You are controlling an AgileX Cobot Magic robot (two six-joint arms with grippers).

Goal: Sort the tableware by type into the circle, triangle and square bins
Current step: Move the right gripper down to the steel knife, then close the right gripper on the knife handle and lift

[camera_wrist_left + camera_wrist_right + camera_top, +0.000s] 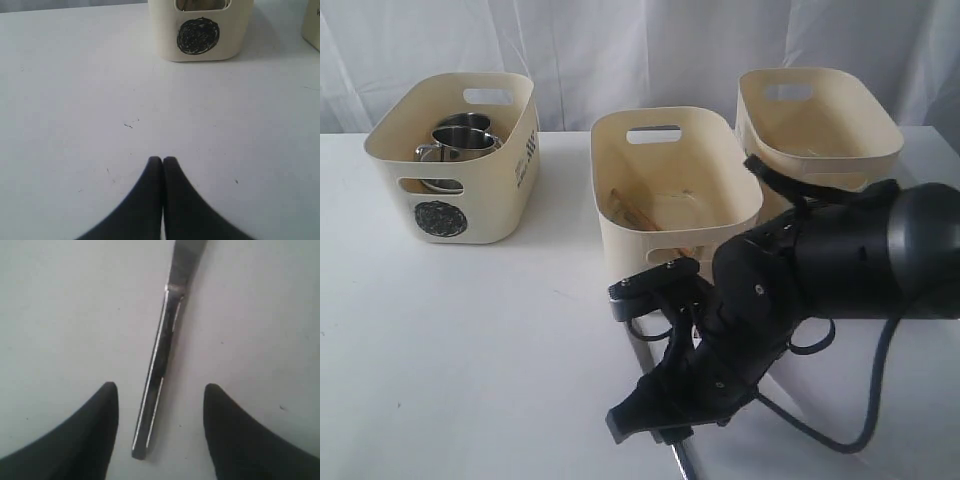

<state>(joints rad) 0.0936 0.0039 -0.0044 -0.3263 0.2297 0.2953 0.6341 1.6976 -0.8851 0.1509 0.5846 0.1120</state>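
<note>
A steel knife (156, 382) lies flat on the white table, its straight handle end between the fingers of my right gripper (161, 385), which stands open just above it without touching. In the exterior view my right arm (770, 300) covers most of the knife (686, 462). The circle bin (440, 170) at the back left holds two steel mugs (460, 140). My left gripper (162, 160) is shut and empty over bare table, facing the circle bin (200, 35). The marks on the other two tubs are hidden, so which is the triangle and which the square bin I cannot tell.
A cream tub (675, 165) stands at the back middle with wooden sticks (625, 208) in it. Another cream tub (820, 120) stands at the back right. My right arm's black cable (860, 400) loops over the table's front right.
</note>
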